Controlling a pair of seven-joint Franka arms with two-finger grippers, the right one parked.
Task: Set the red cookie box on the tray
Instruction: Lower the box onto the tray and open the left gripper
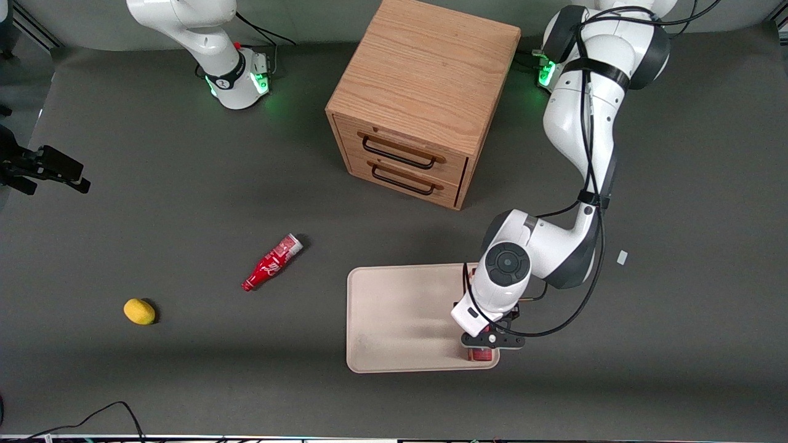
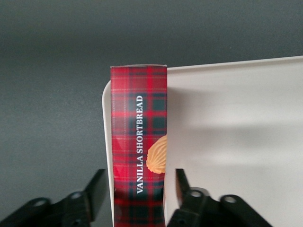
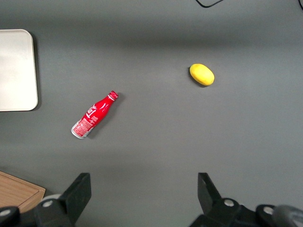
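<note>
Set down along the tray's edge toward the working arm's end, lengthwise just inside the low rim, near the corner closest to the front camera: box, plaid face and "Vanilla Shortbread" lettering up. Poised right above it, hand, fingers spread to either side of the box with a sliver of gap showing at each flank (no squeeze visible from the wrist camera), so open rather than gripping. From the front, mostly hidden under the wrist, only a red end peeking out by the rim. Judged as the letting-go step, placement all but done. Called for next: a straight rise, clear of the box, without brushing either long side and nudging it over the rim onto the tabletop. Lying well apart toward the parked arm's end: bottle and a yellow fruit
</note>
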